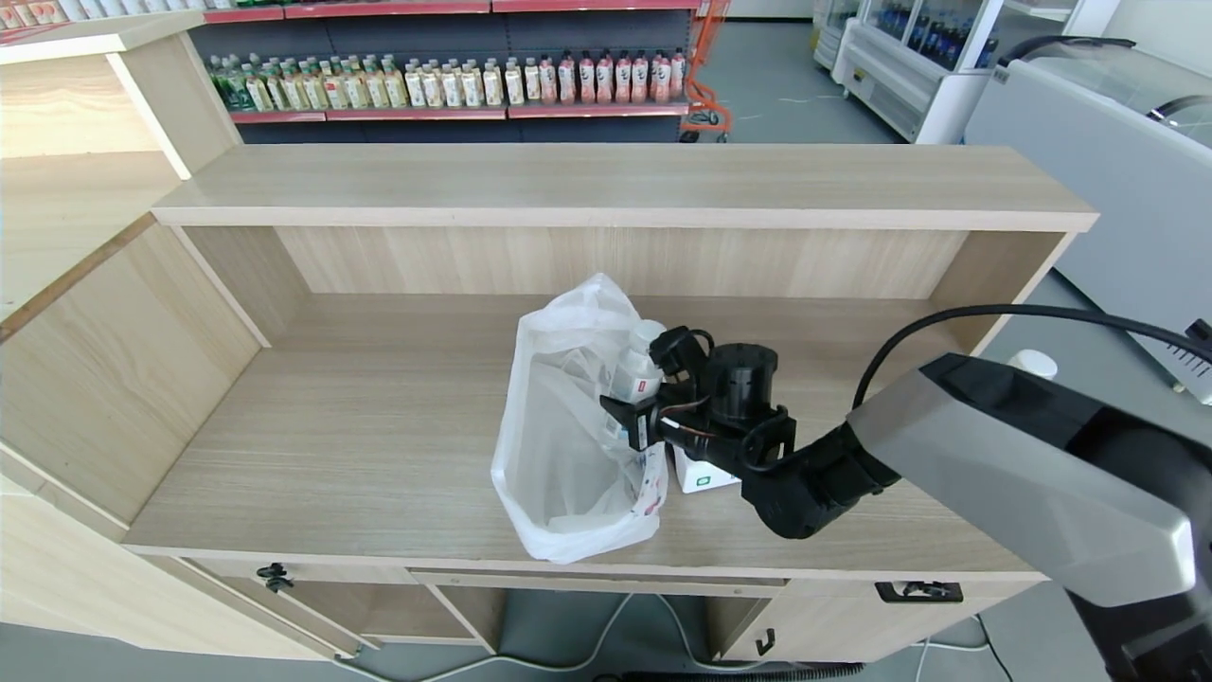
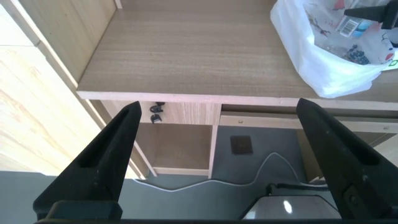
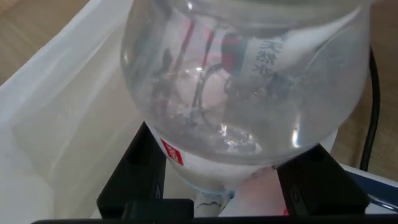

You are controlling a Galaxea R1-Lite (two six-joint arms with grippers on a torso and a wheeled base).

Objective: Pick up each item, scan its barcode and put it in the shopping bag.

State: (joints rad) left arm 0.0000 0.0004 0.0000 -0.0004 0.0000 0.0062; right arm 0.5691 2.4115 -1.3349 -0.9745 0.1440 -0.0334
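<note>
**Over the bag mouth: bottle in the right hand**

On the wooden bench (image 1: 360,426) the white shopping bag (image 1: 559,426) stands open, roughly in the middle; the right hand (image 1: 630,417) is at the bag's right rim, clamped on a clear bottle (image 1: 634,374) with a white cap and a red-and-white label; the bottle is upright, its lower part already level with the bag's opening. From the right wrist you look straight at the bottle's round shoulder (image 3: 249,93), with a dark finger (image 3: 137,174) on either side of it and the bag's plastic (image 3: 50,124) alongside. A small white box (image 1: 705,474) sits on the bench just beside the bag, under the right wrist. The left hand (image 2: 217,112) hangs off the bench's front edge, fingers spread wide, holding nothing.
</note>
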